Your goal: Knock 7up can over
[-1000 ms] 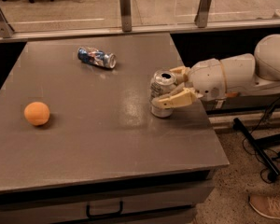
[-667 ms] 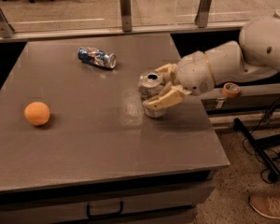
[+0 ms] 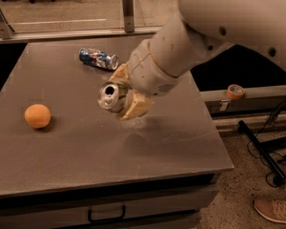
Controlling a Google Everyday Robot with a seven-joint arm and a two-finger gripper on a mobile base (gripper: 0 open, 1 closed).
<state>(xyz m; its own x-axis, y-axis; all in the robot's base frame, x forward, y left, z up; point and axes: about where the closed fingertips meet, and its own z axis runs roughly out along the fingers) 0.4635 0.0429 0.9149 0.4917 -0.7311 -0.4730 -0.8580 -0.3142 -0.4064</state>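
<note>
The 7up can (image 3: 110, 97) is silvery with a pull-tab top. It is tipped over on its side at the middle of the grey table (image 3: 76, 161), with its top facing the camera and left. It looks slightly lifted or just touching the surface. My gripper (image 3: 123, 92) is around it, one cream finger (image 3: 119, 73) above and one (image 3: 135, 107) below the can body, closed on it. My large white arm (image 3: 229, 23) reaches in from the upper right.
A blue-and-silver dented can (image 3: 99, 59) lies just behind the gripper. An orange (image 3: 37, 116) sits at the table's left. A tape roll (image 3: 235, 91) rests on a ledge to the right. A shoe (image 3: 276, 210) and cables are on the floor at the right.
The arm has swung left toward the table's middle, carrying the can. The can has gone from upright to tipped on its side.
</note>
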